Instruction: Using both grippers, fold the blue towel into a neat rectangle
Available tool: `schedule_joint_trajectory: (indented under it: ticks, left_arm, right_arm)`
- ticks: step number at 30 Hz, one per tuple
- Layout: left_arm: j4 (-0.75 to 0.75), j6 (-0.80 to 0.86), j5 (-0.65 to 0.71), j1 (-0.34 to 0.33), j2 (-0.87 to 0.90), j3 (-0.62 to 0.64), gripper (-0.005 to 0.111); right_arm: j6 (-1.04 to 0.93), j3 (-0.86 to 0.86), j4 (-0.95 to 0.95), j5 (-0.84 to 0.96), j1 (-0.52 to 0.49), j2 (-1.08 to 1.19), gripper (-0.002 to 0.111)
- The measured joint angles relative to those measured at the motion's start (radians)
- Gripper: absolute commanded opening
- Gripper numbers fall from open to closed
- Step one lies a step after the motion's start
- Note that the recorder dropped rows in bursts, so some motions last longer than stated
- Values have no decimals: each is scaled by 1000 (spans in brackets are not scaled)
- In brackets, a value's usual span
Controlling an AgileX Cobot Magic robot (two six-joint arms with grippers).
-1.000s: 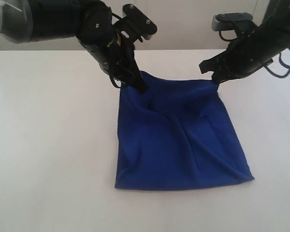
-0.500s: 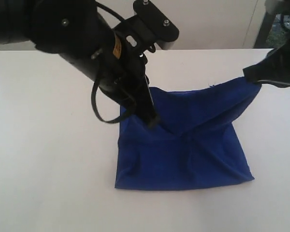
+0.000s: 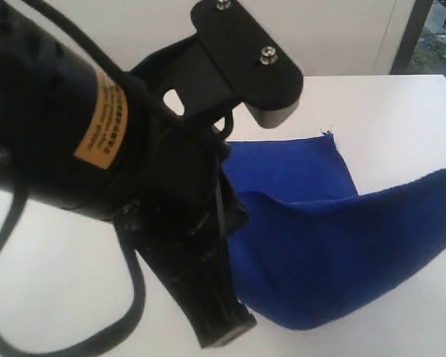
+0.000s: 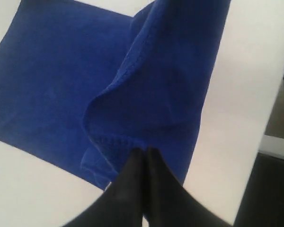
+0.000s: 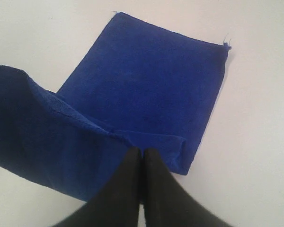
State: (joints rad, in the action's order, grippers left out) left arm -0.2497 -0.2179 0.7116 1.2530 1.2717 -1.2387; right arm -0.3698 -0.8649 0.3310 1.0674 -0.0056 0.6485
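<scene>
The blue towel (image 3: 320, 253) is partly lifted: its raised edge hangs in a curved fold above the part that lies flat on the white table (image 3: 386, 111). My left gripper (image 4: 143, 150) is shut on one corner of the raised edge, with cloth bunched at its tips. My right gripper (image 5: 142, 150) is shut on the other raised corner, and the flat half of the towel (image 5: 151, 80) spreads beyond it. In the exterior view the left arm (image 3: 134, 186) fills the left side and hides the towel's left part. The right gripper is out of that view.
A frayed towel corner (image 3: 327, 135) rests on the table at the back. Bare white tabletop surrounds the cloth. The left wrist view shows the table's edge (image 4: 270, 137) with a dark drop beyond it. A pale wall (image 3: 342, 37) stands behind the table.
Both grippers have lifted the towel's far edge and carried it toward the camera over the flat part. The left arm now looms large. The right arm has left the exterior view.
</scene>
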Motion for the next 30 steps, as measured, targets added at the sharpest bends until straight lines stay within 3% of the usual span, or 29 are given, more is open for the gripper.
schedule_joint_trajectory:
  ticks: [10, 25, 30]
  left_arm:
    - [28, -61, 36, 86, -35, 0, 0]
    - [76, -79, 20, 91, -76, 0, 0]
    - [76, -87, 11, 92, -86, 0, 0]
  right_arm:
    - [36, 0, -2, 126, 0, -132, 0]
    - [83, 0, -2, 157, 0, -146, 0]
    - [83, 0, -33, 71, 0, -146, 0]
